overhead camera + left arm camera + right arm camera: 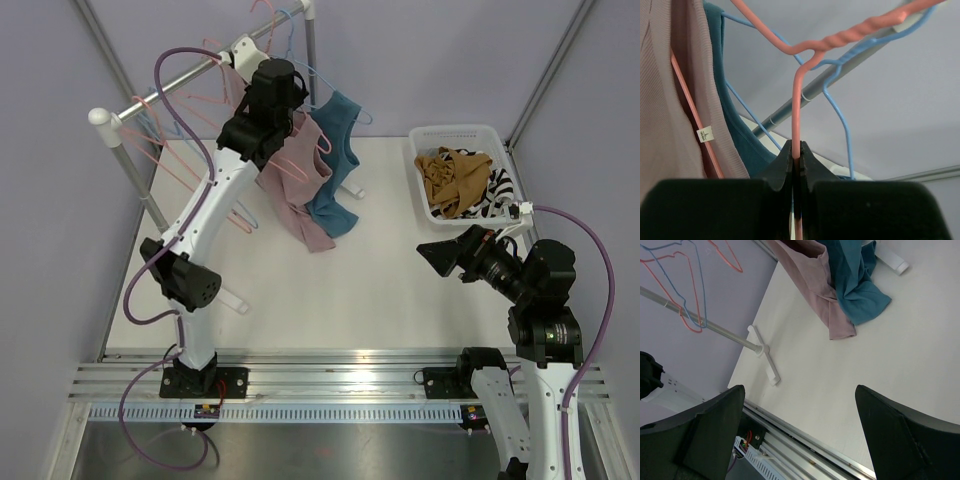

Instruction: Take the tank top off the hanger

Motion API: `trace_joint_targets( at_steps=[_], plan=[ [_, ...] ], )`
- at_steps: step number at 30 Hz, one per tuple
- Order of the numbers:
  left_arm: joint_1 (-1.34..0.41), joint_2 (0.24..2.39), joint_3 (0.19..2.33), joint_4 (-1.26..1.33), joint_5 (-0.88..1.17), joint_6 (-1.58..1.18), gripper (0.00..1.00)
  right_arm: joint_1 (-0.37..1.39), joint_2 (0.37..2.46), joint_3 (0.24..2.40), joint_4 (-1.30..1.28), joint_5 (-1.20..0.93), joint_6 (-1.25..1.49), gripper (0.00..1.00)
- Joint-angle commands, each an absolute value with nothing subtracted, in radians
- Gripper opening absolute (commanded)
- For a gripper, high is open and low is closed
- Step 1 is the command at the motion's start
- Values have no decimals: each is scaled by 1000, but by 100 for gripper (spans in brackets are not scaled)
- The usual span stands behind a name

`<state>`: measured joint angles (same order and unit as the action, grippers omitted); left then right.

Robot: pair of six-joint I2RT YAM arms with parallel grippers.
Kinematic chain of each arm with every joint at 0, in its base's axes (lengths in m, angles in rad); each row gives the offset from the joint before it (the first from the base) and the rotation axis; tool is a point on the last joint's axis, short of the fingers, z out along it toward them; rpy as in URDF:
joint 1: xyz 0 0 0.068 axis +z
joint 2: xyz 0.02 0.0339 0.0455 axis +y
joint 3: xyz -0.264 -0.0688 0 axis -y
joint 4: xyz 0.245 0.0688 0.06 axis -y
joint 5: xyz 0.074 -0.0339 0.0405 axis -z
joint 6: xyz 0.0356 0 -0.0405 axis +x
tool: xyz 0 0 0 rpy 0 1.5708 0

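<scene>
Table [330, 300]: white surface under both arms; a clothes rail [170, 85] stands along its far left side; its foot shows in the right wrist view.
Rail load: several bare wire hangers in pink and blue, plus two hung garments side by side near the rail's far end.
Tank top [295, 190]: the dusty pink ribbed one, hanging from a pink hanger [796, 115] on the rail; its hem trails down to the table; a small white label shows at its neckline in the left wrist view.
Neighbour: teal top [335, 165] on a blue hanger [840, 107], just beside the pink one and partly behind it.
Basket [455, 133]: white, at the table's far right; tan and zebra-print clothes lie in it.
Left gripper [796, 162]: raised at the rail; fingers pressed together on the pink hanger's wire just below its twisted neck; the grip looks firm.
Right gripper [800, 425]: raised on the right side, well apart from the garments; fingers spread wide, nothing between them.
Step in hand: securing the hanger, as I judge it; the tank top is not yet off.
Next move: probably lifting the hook off the rail or steadying it; the free arm would then need to reach across, take the pink fabric near a strap and draw it off the hanger's shoulder; care is needed not to drag the teal top along.
</scene>
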<state>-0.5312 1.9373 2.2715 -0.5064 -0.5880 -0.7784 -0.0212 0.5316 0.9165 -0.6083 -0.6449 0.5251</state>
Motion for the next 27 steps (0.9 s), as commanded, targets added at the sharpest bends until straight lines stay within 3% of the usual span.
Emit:
trace_joint_targets(
  at_steps=[1,7,21,27],
  plan=[
    [-566,1816,2278,-385,-635,-713,0,-15,545,957,-587,-635,502,99],
    [-603,1714,2195,-354,-617,-701,0,-15,552,974,-600,-634,485,99],
    [-736,1393,1773,-267,-404,-788,0,-14,598,1028,-621,-673,436,99],
    [-799,1240,1567,-238,-269,-839,0,-14,615,1003,-526,-823,506,99]
  ],
)
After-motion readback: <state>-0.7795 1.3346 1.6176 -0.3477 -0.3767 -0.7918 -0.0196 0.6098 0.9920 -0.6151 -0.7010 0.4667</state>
